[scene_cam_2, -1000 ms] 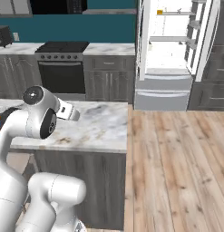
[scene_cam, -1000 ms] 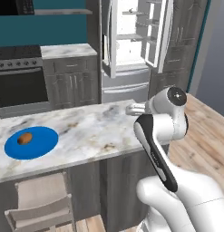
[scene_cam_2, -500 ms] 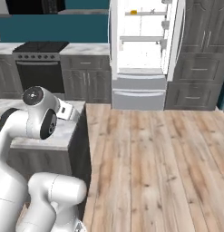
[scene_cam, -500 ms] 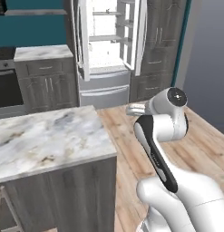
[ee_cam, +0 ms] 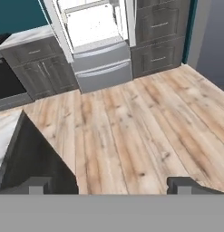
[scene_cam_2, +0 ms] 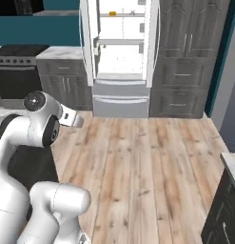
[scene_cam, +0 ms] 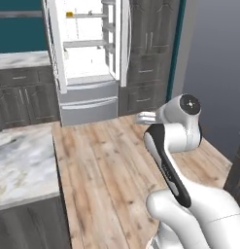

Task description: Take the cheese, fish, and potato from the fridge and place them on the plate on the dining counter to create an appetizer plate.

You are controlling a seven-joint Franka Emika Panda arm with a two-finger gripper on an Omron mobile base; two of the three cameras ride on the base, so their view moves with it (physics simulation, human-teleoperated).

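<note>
Change: we see the whole scene shifted since earlier; the blue plate has left our views, and the fridge [scene_cam: 87, 58] now stands ahead.
Fridge: doors open, a small orange-yellow cheese [scene_cam: 69, 14] at its top shelf's left end.
Dining counter [scene_cam: 22, 165]: marble corner at our left.
Gripper [ee_cam: 111, 185]: fingers wide apart, holding nothing.

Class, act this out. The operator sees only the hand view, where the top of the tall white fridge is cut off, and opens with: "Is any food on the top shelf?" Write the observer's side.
Observer: Yes. A small orange-yellow block sits on the top shelf of the tall white fridge, towards the left.
Operator: Is there anything off to my right?
Observer: In the right base view, a dark counter with a marble top stands at the right edge, past the wooden floor.
</note>
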